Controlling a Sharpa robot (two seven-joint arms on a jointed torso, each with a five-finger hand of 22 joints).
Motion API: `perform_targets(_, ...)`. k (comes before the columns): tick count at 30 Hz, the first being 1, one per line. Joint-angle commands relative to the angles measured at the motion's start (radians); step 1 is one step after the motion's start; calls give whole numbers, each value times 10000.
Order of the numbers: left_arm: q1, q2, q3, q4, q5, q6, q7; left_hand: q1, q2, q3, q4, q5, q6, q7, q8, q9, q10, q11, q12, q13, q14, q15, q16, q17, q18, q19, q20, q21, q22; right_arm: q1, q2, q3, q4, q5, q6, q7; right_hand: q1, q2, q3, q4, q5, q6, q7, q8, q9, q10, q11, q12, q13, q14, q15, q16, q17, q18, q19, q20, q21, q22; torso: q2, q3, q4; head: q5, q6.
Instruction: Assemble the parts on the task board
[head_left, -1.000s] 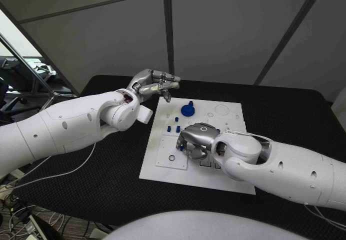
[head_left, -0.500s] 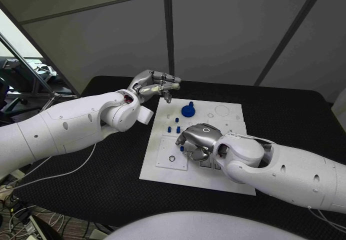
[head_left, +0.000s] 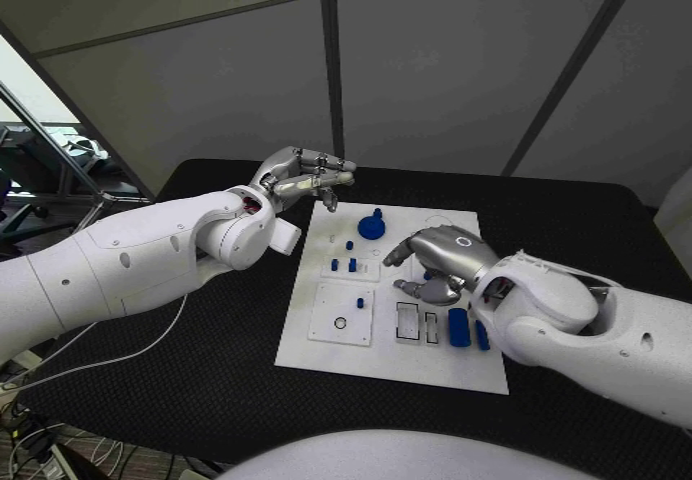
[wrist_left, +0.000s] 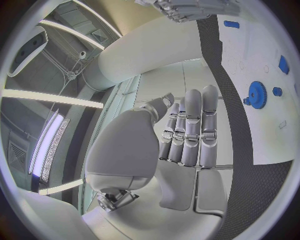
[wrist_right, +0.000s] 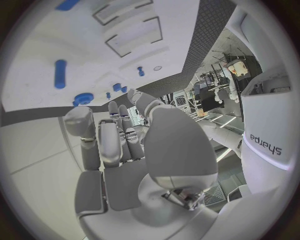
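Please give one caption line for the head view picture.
Right robot hand above the white task board with blue parts; left robot hand raised beside it.

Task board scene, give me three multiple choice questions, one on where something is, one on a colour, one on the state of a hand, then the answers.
1. Where is the round blue gear-like part?
A. near the task board's far edge
B. on the black table beside the board
C. in the left hand

2. What colour is the task board?
A. white
B. yellow
C. red

3. What does the right hand hold?
A. the gear-like part
B. nothing that shows
C. a screwdriver

Answers:
1. A, the head view shows it on the board's far end, just short of the left hand.
2. A, a white plate on the black table.
3. B, in the right wrist view its fingers are bent toward the thumb with nothing between them.
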Motion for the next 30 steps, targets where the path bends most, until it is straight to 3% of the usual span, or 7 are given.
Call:
perform_targets(1,15,4,1,-1,50,91,37,-89,27,-52,2,39,-79,-7,-30,-11,-73,-15,39,-13,-24,38,-59,-16,-44,-65,22,-59,-15,163,-381,183,70,598,162,-436,-226,-79,-227,92,33,-25,-94,-35,-6,-16,-42,93,-13,334,-2,73,35,-19,90,8,39,32,-12,-9,-15,-105,53)
perform_targets(4,15,6,-1,-8,50,94,45,-89,27,-52,2,39,-79,-7,-30,-11,-73,-15,39,-13,-24,38,-59,-16,-44,-65,22,-59,-15,344,-775,330,28,817,570,-588,-312,-161,-518,186,30,-105,-222,-78,-25,-202,-39,148,-24,331,-5,80,19,-15,82,-4,-22,-26,-13,-4,-25,-200,131)
perform_targets(11,14,52,-4,-34,50,120,57,-85,30,-53,1,39,-79,-7,-28,-9,-73,-15,44,-13,-26,39,-61,-20,-44,-65,23,-62,-17,500,-1107,433,-249,984,1430,-671,-165,-181,-1316,428,-89,-345,-394,-94,-48,-717,36,292,-29,332,56,163,99,53,-63,40,-382,-437,12,-2,-8,-356,251)
perform_targets(19,13,87,-6,-49,50,137,43,-85,30,-53,1,39,-79,-7,-28,-9,-73,-15,44,-13,-26,39,-61,-20,-44,-65,23,-62,-17,519,-854,415,-636,999,2374,-581,-9,-123,-1714,601,-67,-445,-460,-88,-45,-817,40,469,-18,309,62,127,25,71,-83,54,-506,-563,20,-10,18,-382,252)
perform_targets(25,13,65,-6,-45,50,122,31,-85,30,-53,1,39,-79,-7,-28,-9,-73,-15,44,-13,-26,39,-61,-20,-44,-65,23,-62,-17,517,-676,352,-859,1001,2749,-534,149,-17,-1784,612,15,-497,-475,-94,-46,-808,27,593,-13,286,52,72,-63,82,-99,46,-576,-637,11,-7,7,-378,233)
perform_targets(30,14,63,-6,-42,50,98,4,-66,45,-55,-4,41,-76,-9,-20,-5,-73,-16,59,-12,-33,40,-65,-33,-43,-64,26,-69,-21,516,-551,303,-985,1002,2878,-526,411,267,-1674,534,35,-448,-396,-59,-26,-455,-58,881,10,299,-15,87,-56,71,-11,-4,-540,-582,13,0,-2,-373,235)
